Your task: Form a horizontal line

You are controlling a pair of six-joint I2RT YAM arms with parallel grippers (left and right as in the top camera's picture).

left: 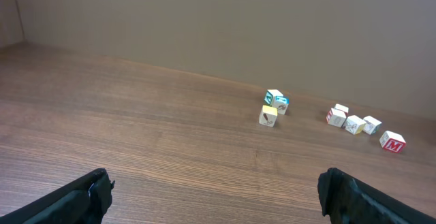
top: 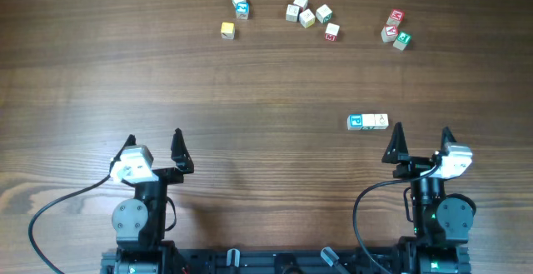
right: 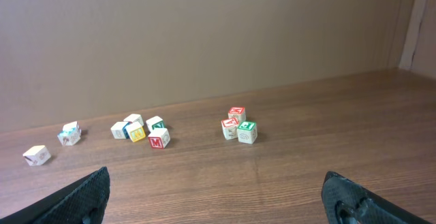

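Observation:
The horizontal line (top: 367, 122) is a short row of three touching cubes, a blue-teal-faced one (top: 356, 122) on the left and a pale cream one (top: 379, 121) on the right. It lies on the wooden table just ahead and to the left of my right gripper (top: 420, 138). It is out of both wrist views. My right gripper (right: 216, 178) is open and empty. My left gripper (top: 154, 143) is open and empty near the front left, and it also shows in the left wrist view (left: 216, 180).
Loose cubes lie along the far edge: a yellow one (top: 227, 30) and a teal-faced pair (top: 241, 6) at the left, a cluster (top: 310, 14) with a red M cube (top: 331, 32) in the middle, and red and green cubes (top: 396, 28) at the right.

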